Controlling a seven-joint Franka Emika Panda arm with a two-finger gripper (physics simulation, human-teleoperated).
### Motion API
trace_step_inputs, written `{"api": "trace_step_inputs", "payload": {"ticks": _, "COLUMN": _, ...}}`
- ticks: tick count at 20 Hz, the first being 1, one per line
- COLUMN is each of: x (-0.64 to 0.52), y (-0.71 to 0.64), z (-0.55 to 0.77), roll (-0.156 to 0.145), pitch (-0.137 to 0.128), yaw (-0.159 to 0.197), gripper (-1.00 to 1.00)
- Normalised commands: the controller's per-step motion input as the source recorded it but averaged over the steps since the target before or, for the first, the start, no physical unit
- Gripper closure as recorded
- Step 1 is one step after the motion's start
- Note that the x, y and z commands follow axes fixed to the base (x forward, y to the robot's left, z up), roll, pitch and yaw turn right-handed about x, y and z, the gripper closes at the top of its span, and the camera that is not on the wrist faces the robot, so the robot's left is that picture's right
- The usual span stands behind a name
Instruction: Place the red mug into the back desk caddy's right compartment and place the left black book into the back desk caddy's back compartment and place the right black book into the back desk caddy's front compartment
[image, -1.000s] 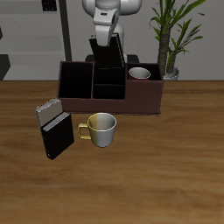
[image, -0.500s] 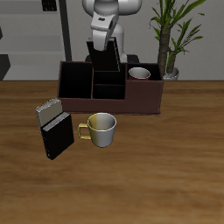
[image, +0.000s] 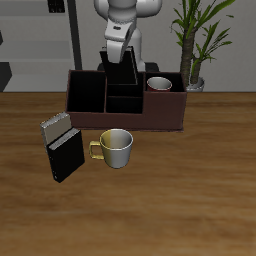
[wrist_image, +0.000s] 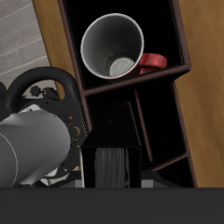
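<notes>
The red mug (image: 158, 84) stands in an end compartment of the dark brown back desk caddy (image: 160, 115); the wrist view shows its pale inside (wrist_image: 112, 48) and red handle. My gripper (image: 122, 60) hangs over the caddy's rear middle compartment, shut on the left black book (image: 127, 68). In the wrist view the book's pale page edges (wrist_image: 114, 166) sit between my fingers, its lower part down inside that compartment of the caddy (wrist_image: 179, 35). The right black book (image: 65, 158) stands upright on the table, in front of the caddy's other end.
A grey book (image: 57, 127) stands just behind the right black book. A cream mug with a yellow handle (image: 116, 147) sits on the table in front of the caddy. A potted plant (image: 190, 40) stands behind the caddy's mug end.
My hand has shifted slightly downward and tilted above the caddy. The left black book stays between my fingers at the rear middle compartment. Nothing else moved.
</notes>
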Motion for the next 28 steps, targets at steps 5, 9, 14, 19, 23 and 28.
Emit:
{"api": "trace_step_inputs", "payload": {"ticks": 5, "x": -0.02, "y": -0.01, "z": -0.15, "roll": -0.001, "pitch": 0.047, "yaw": -0.002, "gripper": 1.00}}
{"api": "trace_step_inputs", "payload": {"ticks": 9, "x": 0.03, "y": -0.05, "z": -0.14, "roll": -0.007, "pitch": 0.034, "yaw": 0.007, "gripper": 1.00}}
{"api": "trace_step_inputs", "payload": {"ticks": 14, "x": 0.11, "y": -0.02, "z": -0.24, "roll": -0.018, "pitch": 0.066, "yaw": -0.022, "gripper": 1.00}}
{"api": "trace_step_inputs", "payload": {"ticks": 19, "x": 0.04, "y": -0.05, "z": -0.24, "roll": -0.012, "pitch": 0.048, "yaw": 0.008, "gripper": 1.00}}
{"api": "trace_step_inputs", "payload": {"ticks": 23, "x": -0.02, "y": 0.07, "z": -0.08, "roll": 0.007, "pitch": 0.038, "yaw": -0.007, "gripper": 1.00}}
{"api": "trace_step_inputs", "payload": {"ticks": 28, "x": 0.05, "y": 0.05, "z": -0.16, "roll": -0.029, "pitch": 0.003, "yaw": 0.057, "gripper": 1.00}}
